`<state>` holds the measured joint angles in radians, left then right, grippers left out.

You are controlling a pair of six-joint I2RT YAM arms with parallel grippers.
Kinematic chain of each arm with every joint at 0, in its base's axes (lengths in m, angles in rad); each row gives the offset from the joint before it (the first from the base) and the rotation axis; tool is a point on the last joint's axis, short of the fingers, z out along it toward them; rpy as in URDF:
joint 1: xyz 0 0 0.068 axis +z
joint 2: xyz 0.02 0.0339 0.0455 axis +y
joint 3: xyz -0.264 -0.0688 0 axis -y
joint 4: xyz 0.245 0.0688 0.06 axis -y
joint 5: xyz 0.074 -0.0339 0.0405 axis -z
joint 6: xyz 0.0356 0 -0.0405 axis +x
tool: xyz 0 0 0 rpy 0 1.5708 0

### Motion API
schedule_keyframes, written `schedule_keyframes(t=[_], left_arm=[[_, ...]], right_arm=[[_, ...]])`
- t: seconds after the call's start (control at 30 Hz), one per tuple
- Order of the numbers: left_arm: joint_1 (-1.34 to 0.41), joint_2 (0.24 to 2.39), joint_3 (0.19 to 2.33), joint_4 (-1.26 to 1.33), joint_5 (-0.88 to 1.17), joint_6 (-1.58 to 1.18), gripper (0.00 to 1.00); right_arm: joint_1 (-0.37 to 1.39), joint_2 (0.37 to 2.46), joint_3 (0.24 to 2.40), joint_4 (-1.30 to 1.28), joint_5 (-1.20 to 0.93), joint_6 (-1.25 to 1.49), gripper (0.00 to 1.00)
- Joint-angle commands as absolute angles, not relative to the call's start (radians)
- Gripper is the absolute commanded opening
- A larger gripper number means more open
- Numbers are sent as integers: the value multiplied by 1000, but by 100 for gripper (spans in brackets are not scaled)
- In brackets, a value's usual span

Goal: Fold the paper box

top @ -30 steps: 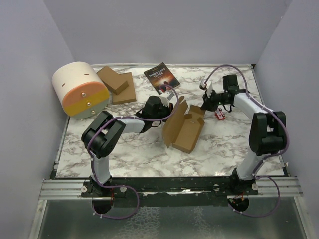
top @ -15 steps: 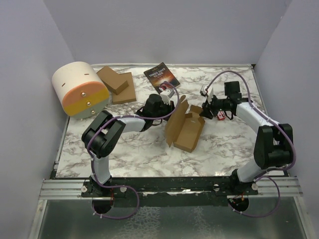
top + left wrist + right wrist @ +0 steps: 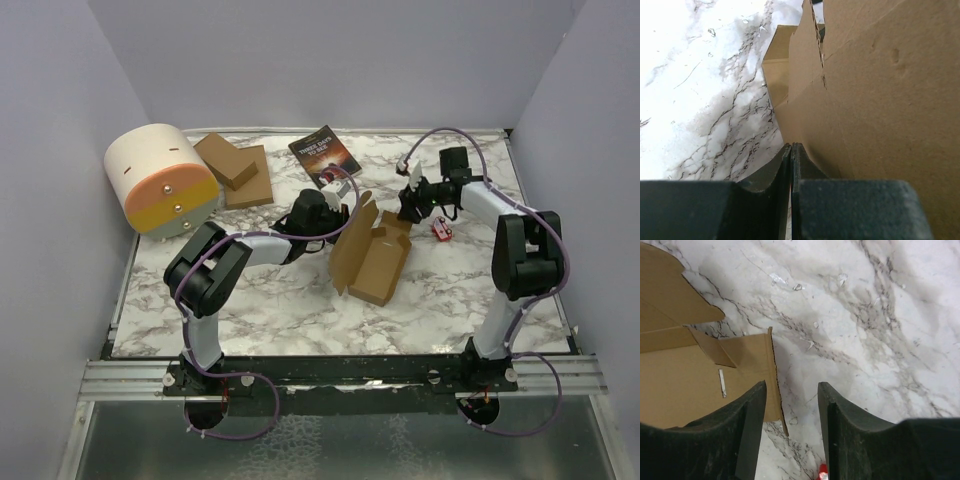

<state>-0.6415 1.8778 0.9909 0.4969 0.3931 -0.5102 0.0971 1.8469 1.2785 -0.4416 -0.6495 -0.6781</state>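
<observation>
- Brown cardboard paper box [image 3: 372, 258] sits mid-table [image 3: 290, 300], half folded, with one wall raised.
- Left jaws are together at that wall; a slip could let it flop flat.
- Right jaws stand apart and empty over the far flap's edge; a careless push could skid the box.

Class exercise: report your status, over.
Left claw shut on paper box, wall raised. Right claw open, empty, at flap edge. Small red item close by.

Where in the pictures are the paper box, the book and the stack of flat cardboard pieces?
paper box [image 3: 375, 262], top external view, its flat lying panel.
book [image 3: 324, 155], top external view, middle of the dark cover.
stack of flat cardboard pieces [image 3: 250, 185], top external view, the larger sheet.
</observation>
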Motion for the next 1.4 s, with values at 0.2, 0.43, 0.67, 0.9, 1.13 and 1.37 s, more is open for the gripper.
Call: schedule_keyframes(t=[0.2,0.43,0.67,0.9,1.13,1.37], left_arm=[[-635,1859,1016,492,405,-501,6],[-614,1803,995,452,369,-567,10],[-550,1653,813,619,410,-732,19],[-447,1577,714,877,603,-901,37],[-420,1551,681,1012,713,-1002,51],[-411,1471,677,930,728,-982,60]], right_arm=[[97,1933,1358,-556,-690,-731,9],[97,1818,1271,-490,-697,-762,1],[97,1754,1202,-434,-690,-758,1],[97,1737,1184,-418,-700,-762,1],[97,1733,1178,-414,-712,-761,1],[96,1733,1175,-411,-715,-760,1]])
